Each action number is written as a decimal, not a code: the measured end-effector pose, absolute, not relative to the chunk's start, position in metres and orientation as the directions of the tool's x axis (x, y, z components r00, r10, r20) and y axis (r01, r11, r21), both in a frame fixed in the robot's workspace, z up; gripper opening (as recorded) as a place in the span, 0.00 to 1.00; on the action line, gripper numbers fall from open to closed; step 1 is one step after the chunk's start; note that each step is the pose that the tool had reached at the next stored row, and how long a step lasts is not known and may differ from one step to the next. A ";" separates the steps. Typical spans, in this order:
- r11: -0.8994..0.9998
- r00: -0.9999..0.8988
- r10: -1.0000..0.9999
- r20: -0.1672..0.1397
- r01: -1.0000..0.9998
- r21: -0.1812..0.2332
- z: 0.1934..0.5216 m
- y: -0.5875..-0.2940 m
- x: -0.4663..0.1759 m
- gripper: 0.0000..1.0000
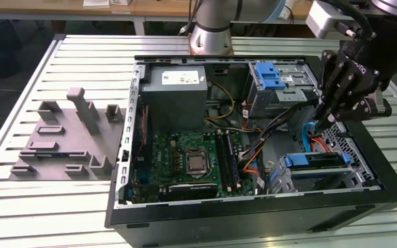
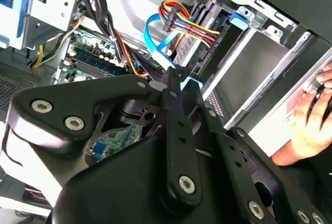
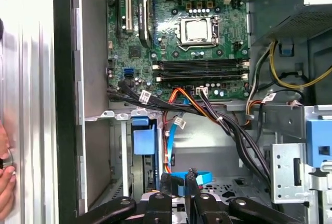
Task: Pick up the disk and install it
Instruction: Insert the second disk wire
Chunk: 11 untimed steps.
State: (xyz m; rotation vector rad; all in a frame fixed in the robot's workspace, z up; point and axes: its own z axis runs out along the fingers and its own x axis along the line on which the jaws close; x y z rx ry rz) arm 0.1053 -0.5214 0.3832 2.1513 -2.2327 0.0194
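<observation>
The disk (image 1: 313, 160) sits in the drive cage at the case's corner nearest the exterior view's lower right. Mostly its blue carrier frame shows, seen in both wrist views as the blue frame end (image 3: 144, 141) and blue tab (image 2: 239, 19) at the cage mouth. My black gripper (image 1: 324, 119) hangs inside the open computer case, a little above and beyond that cage and apart from the disk. Its fingers (image 3: 166, 183) stand close together with nothing clamped. A blue data cable (image 3: 182, 176) runs just behind the gripper tips (image 2: 176, 76).
Bundled power cables (image 3: 228, 125) and orange wires cross the case between the motherboard (image 1: 192, 157) and the cages. A second cage with a blue latch (image 1: 271, 77) stands behind. A grey fixture (image 1: 67, 137) lies on the slatted table. A person's hand (image 2: 308, 120) rests outside the case wall.
</observation>
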 end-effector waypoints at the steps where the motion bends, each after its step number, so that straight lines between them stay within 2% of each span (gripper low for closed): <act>1: 0.037 -0.037 -0.999 0.038 -0.999 0.019 0.382 -0.521 0.105 0.25; 11: 0.038 -0.037 -0.997 0.061 -0.999 0.019 0.369 -0.521 0.105 0.25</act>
